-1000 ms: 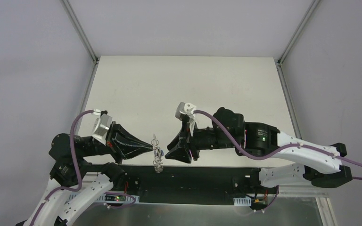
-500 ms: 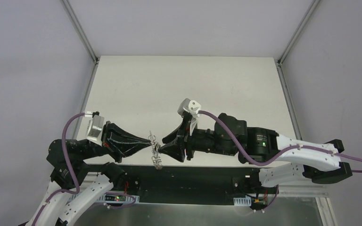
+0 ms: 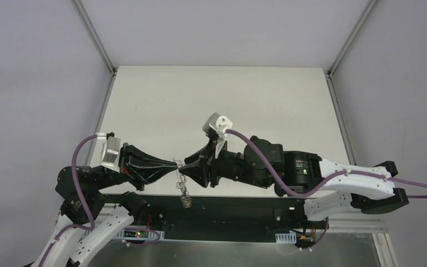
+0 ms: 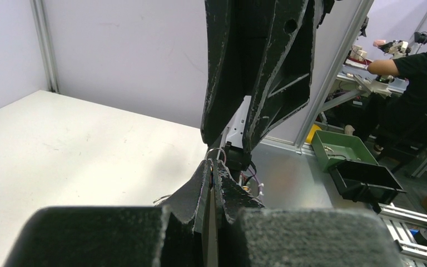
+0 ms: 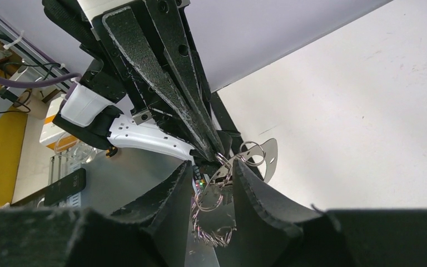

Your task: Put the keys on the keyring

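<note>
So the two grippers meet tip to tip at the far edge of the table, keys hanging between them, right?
Not the far edge. The top external view shows the left gripper and right gripper meeting tip to tip at the near edge of the table, by the arm bases, keys hanging between them.

Silver keys (image 5: 214,236), black jaws

We can't make out single keys (image 3: 185,194) in keyring (image 3: 182,178) bunch from top view: too small, head colours unreadable. Left wrist view: silver strip (image 4: 209,233) pinched in left gripper (image 4: 212,163), key or ring unclear to us; right gripper (image 4: 229,146) is beyond the left fingertips.
</note>
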You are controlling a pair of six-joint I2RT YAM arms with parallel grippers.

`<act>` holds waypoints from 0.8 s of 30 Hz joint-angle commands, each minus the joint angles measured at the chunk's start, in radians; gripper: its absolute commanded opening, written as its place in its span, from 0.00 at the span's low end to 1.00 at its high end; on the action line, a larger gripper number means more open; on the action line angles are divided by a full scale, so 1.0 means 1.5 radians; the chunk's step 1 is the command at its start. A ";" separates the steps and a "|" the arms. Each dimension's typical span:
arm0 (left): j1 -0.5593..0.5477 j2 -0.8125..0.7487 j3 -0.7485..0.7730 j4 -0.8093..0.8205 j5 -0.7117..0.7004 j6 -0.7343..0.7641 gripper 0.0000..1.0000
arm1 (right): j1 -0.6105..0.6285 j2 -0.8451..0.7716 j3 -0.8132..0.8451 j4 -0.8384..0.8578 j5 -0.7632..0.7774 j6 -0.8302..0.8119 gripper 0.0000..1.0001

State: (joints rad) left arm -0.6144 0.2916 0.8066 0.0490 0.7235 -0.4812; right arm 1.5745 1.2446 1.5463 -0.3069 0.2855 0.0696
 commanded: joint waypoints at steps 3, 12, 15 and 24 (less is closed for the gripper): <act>0.001 -0.011 0.000 0.058 -0.018 0.009 0.00 | 0.023 0.010 0.040 -0.019 0.062 -0.021 0.32; 0.000 -0.008 0.004 0.058 -0.022 0.008 0.00 | 0.041 0.010 0.034 -0.025 0.107 -0.041 0.19; 0.000 -0.009 0.004 0.059 -0.024 0.007 0.00 | 0.041 0.011 0.032 -0.025 0.117 -0.041 0.16; 0.001 -0.011 0.006 0.068 -0.022 -0.002 0.00 | 0.043 0.015 0.028 -0.036 0.136 -0.041 0.00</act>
State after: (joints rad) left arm -0.6144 0.2878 0.8024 0.0498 0.7013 -0.4801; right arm 1.6318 1.2652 1.5578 -0.3634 0.4541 0.0189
